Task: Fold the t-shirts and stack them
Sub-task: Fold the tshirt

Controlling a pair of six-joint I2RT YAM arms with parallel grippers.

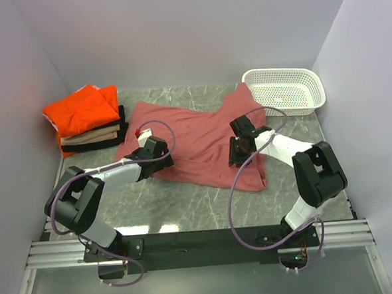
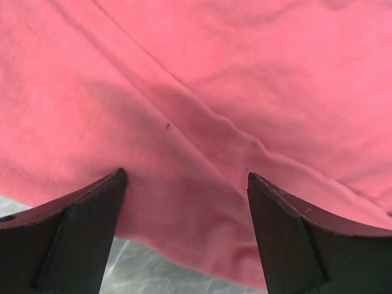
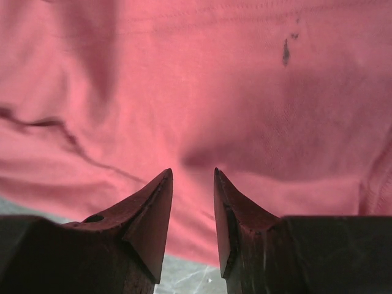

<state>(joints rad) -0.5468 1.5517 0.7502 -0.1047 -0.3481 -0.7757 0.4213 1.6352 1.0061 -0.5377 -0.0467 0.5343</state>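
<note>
Robot lab cell: plain white walls (image 1: 176, 35), aluminium mounting rail (image 1: 69, 248), marble-pattern tabletop (image 1: 186, 207).

We note a white perforated basket (image 1: 284, 91) upright at the far right corner of the table (image 1: 186, 204) — grey, marble-veined, with a slight sheen. Pale plain walls (image 1: 175, 28) close in three sides. Along the near edge we see aluminium rails (image 1: 208, 242) — ribbed, running left to right.
</note>
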